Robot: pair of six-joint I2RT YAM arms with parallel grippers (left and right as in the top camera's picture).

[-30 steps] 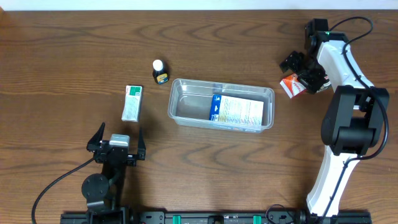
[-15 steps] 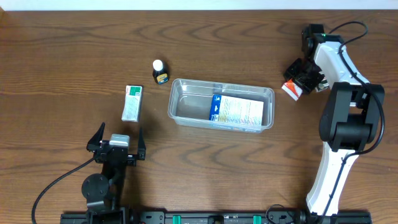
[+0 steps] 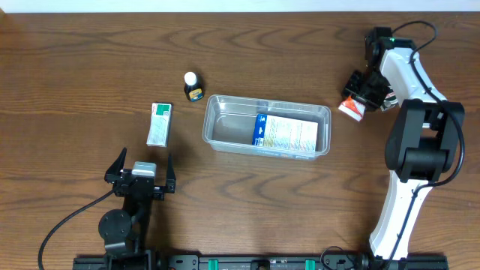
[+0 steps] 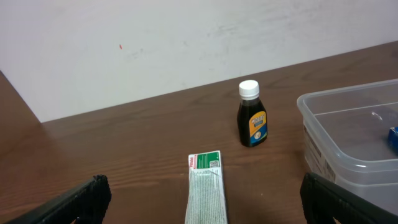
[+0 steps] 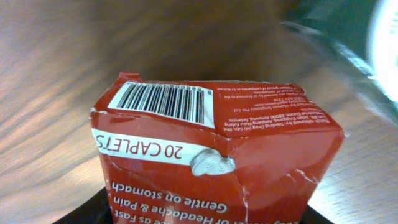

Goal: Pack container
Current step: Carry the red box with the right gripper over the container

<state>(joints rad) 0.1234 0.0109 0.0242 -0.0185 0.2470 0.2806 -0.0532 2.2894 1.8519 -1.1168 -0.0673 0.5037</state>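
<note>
The clear plastic container [image 3: 227, 127] lies at the table's middle with a blue-and-white box [image 3: 285, 133] inside its right half. Its left corner shows in the left wrist view [image 4: 348, 134]. My right gripper [image 3: 363, 94] is shut on a crumpled red caplet box [image 3: 351, 109] just right of the container. That box fills the right wrist view [image 5: 217, 149]. My left gripper [image 3: 142, 178] is open and empty near the front left. A green-and-white box [image 3: 159, 123] lies flat ahead of it, also seen in the left wrist view [image 4: 205, 186].
A small dark bottle with a white cap [image 3: 193, 86] stands upright left of the container's far corner; it also shows in the left wrist view [image 4: 251, 115]. The right arm's base [image 3: 420, 161] stands at the right side.
My right gripper has turned and shifted slightly, and the red box has moved a little toward the front with it. The left arm has not moved.
</note>
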